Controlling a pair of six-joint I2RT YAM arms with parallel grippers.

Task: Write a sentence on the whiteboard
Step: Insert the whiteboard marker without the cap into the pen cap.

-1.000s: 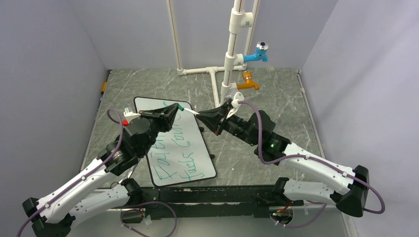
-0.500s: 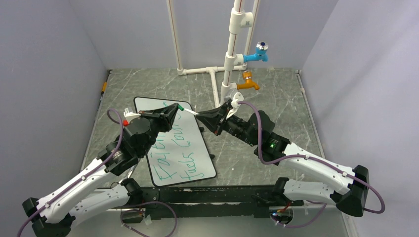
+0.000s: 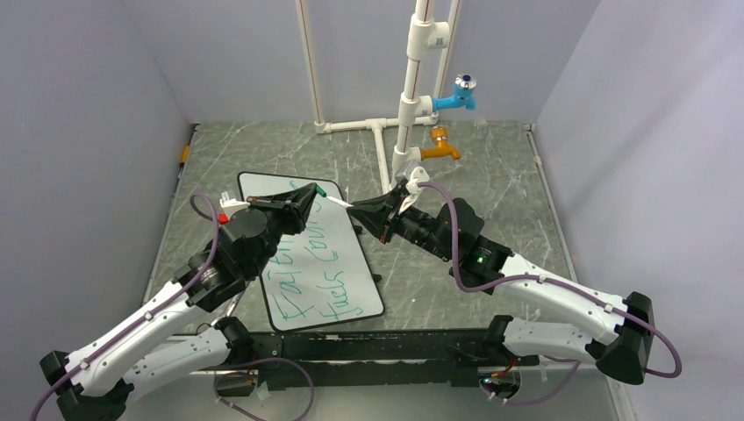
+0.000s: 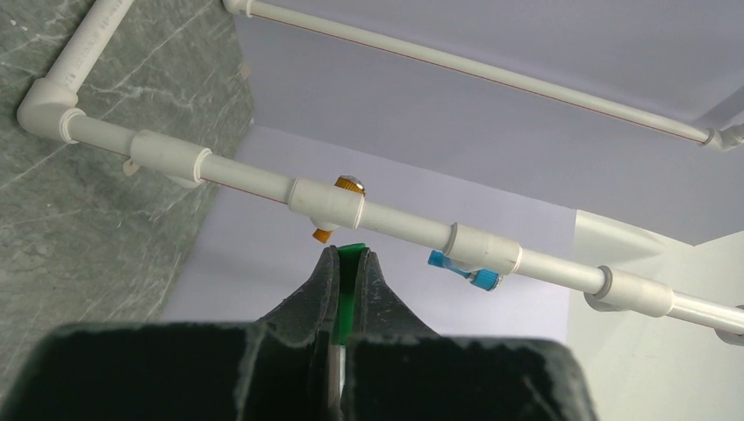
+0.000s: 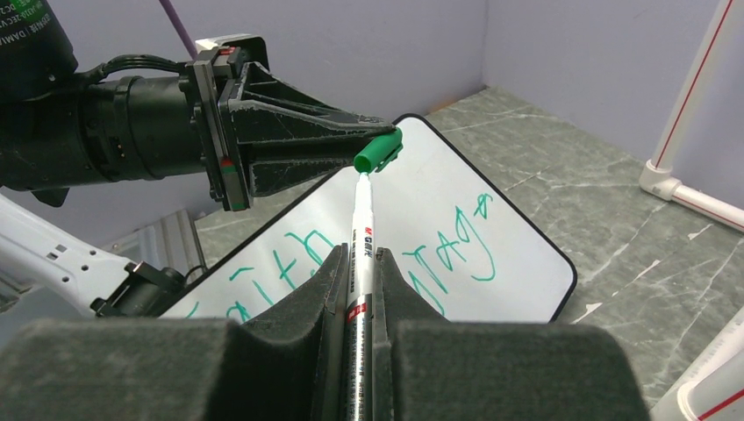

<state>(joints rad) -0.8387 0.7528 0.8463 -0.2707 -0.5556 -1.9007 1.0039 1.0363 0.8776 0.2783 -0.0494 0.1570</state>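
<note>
The whiteboard [image 3: 364, 282] lies flat left of centre, and the sentence [image 3: 309, 285] runs along it in two lines of green handwriting. The right wrist view shows the whiteboard [image 5: 518, 250] with part of the sentence [image 5: 452, 241]. My left gripper [image 3: 313, 188] hovers over the board's far end, shut on a green cap [image 4: 347, 285]. Facing it, my right gripper [image 3: 356, 208] is shut on a white marker [image 5: 362, 219]. The marker's tip meets the open mouth of the cap [image 5: 379, 151]. Whether the tip sits inside is unclear.
A white pipe frame [image 3: 411, 88] stands behind the grippers, carrying a blue tap [image 3: 460, 93] and an orange tap [image 3: 441, 147]. Its floor pipes [image 3: 379, 145] run along the back. Grey walls close in on three sides.
My right arm has shifted a little, keeping the marker at the cap. The left arm and the board have not moved.
</note>
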